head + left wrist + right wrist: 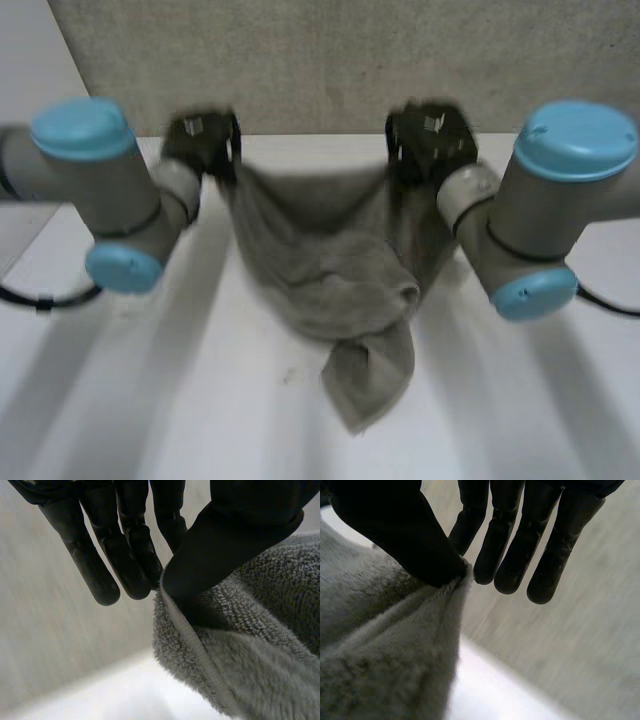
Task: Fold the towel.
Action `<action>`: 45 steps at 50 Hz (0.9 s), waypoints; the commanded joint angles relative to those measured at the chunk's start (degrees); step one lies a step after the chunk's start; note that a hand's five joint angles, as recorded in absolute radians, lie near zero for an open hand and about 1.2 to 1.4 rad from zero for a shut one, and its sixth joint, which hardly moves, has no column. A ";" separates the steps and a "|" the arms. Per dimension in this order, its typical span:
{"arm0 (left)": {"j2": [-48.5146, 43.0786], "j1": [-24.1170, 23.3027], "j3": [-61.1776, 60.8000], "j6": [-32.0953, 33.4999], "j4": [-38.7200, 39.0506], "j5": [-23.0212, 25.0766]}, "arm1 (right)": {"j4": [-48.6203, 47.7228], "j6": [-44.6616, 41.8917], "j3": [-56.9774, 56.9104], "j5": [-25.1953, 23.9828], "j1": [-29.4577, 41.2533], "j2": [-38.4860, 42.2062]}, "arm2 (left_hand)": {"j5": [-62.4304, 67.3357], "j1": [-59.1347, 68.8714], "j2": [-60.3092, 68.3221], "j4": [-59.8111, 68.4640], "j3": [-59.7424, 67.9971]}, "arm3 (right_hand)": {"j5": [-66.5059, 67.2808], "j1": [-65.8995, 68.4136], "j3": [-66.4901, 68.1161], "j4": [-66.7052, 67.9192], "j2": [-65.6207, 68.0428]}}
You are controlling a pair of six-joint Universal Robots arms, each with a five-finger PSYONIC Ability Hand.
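Note:
A grey towel (330,270) hangs between my two hands above the white table (120,400), sagging in the middle with its lower end bunched on the table. My left hand (200,140) pinches one top corner of the towel (240,650) between thumb (220,555) and fingers (125,555). My right hand (430,140) pinches the other top corner of the towel (385,645) between thumb (405,535) and fingers (520,545). Both hands are raised near the table's far edge.
A beige wall (330,60) stands right behind the table's far edge. My two arms (110,190) flank the towel on either side. Bare table lies in front of and beside the hanging towel.

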 commanded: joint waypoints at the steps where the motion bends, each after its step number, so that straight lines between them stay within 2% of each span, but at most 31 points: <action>1: 9.06 -0.60 6.33 -0.73 7.25 -4.84 | -20.03 -1.77 0.86 1.31 -0.44 -6.81 | 11.25 11.96 10.38 10.46 10.43 | 10.88 0.43 10.54 10.34 10.48; 6: 15.65 -2.71 -1.93 0.24 6.90 -5.28 | -18.40 -2.13 4.83 0.70 -0.35 -11.05 | 11.25 11.96 10.38 10.46 10.43 | 10.88 0.43 10.54 10.34 10.48; 8: 20.37 -4.02 -12.86 0.33 4.98 -5.02 | -15.41 -2.13 6.06 0.35 -0.44 -12.20 | 11.25 11.96 10.38 10.46 10.43 | 10.88 0.43 10.54 10.34 10.48; 9: 20.40 -4.02 -12.92 0.33 4.97 -5.02 | -11.06 -2.39 7.02 -0.26 -0.44 -13.50 | 11.25 11.96 10.38 10.46 10.43 | 10.88 0.43 10.54 10.34 10.48; 10: 22.83 -4.29 -18.48 0.59 3.93 -4.84 | -5.02 -2.74 7.63 -1.66 -0.44 -14.64 | 11.25 11.96 10.38 10.46 10.43 | 10.88 0.43 10.54 10.34 10.48; 11: 24.77 -4.46 -24.11 1.29 2.87 -4.84 | -4.95 -2.74 7.64 -1.67 -0.44 -14.66 | 11.25 11.96 10.38 10.46 10.43 | 10.88 0.43 10.54 10.34 10.48; 12: 24.79 -4.46 -24.17 1.29 2.86 -4.84 | 2.18 -3.70 8.08 -3.41 -0.36 -15.27 | 11.25 11.96 10.38 10.46 10.43 | 10.88 0.43 10.54 10.34 10.48; 13: 26.27 -4.46 -29.65 2.60 1.99 -4.76 | 9.65 -5.27 8.51 -5.17 -0.44 -15.01 | 11.25 11.96 10.38 10.46 10.43 | 10.88 0.43 10.54 10.34 10.48; 14: 26.29 -4.46 -29.70 2.61 1.98 -4.76 | 9.72 -5.29 8.52 -5.19 -0.44 -15.01 | 11.25 11.96 10.38 10.46 10.43 | 10.88 0.43 10.54 10.34 10.48; 16: 26.90 -4.90 -38.36 6.63 0.67 -4.76 | 23.28 -9.22 9.57 -7.03 -0.53 -13.61 | 11.25 11.96 10.38 10.46 10.43 | 10.88 0.43 10.54 10.34 10.48; 20: 25.76 -5.43 -44.91 10.61 1.19 -4.84 | 29.13 -12.14 12.63 -7.73 -1.75 -11.33 | 11.25 11.96 10.38 10.46 10.43 | 10.88 0.43 10.54 10.34 10.48; 22: 21.39 -6.13 -47.62 12.80 2.15 -5.19 | 28.36 -12.41 14.58 -7.91 -2.46 -10.35 | 11.25 11.96 10.38 10.46 10.43 | 10.88 0.43 10.54 10.34 10.48; 26: 16.81 -6.66 -47.98 12.98 3.21 -5.19 | 20.13 -11.71 20.54 -8.00 -3.69 -7.72 | 11.25 11.96 10.38 10.46 10.43 | 10.88 0.43 10.54 10.34 10.48; 28: 15.21 -6.57 -47.90 12.98 3.48 -5.11 | 17.63 -11.44 22.23 -8.00 -4.13 -7.01 | 6.06 6.76 5.18 5.27 5.24 | 10.88 0.43 10.54 10.34 10.48; 30: 13.63 -6.40 -47.90 12.90 4.44 -5.11 | 15.70 -11.35 23.64 -7.91 -4.57 -6.48 | -14.69 -13.98 -15.56 -15.48 -15.51 | 10.88 0.43 10.54 10.34 10.48; 31: 13.63 -6.40 -47.90 12.90 4.44 -5.11 | 15.00 -11.35 24.68 -7.91 -4.92 -6.31 | -14.80 -14.09 -15.67 -15.59 -15.62 | 10.88 0.43 10.54 10.34 10.48; 32: 13.54 -6.40 -48.16 12.98 5.05 -5.02 | 14.91 -11.35 25.56 -8.00 -5.19 -6.39 | -26.45 -25.75 -27.33 -27.25 -27.28 | 10.88 0.43 10.54 10.34 10.48; 33: 13.54 -6.14 -48.33 12.98 5.75 -5.11 | 14.91 -11.35 25.57 -8.00 -5.19 -6.39 | -30.90 -30.20 -31.78 -31.69 -31.72 | 10.88 0.43 10.54 10.34 10.48; 45: 14.94 -4.56 -49.91 12.98 8.22 -5.46 | 12.19 -8.29 29.52 -8.00 -7.73 -7.54 | -41.20 -40.50 -42.08 -42.00 -42.02 | 10.88 0.43 10.54 10.34 10.48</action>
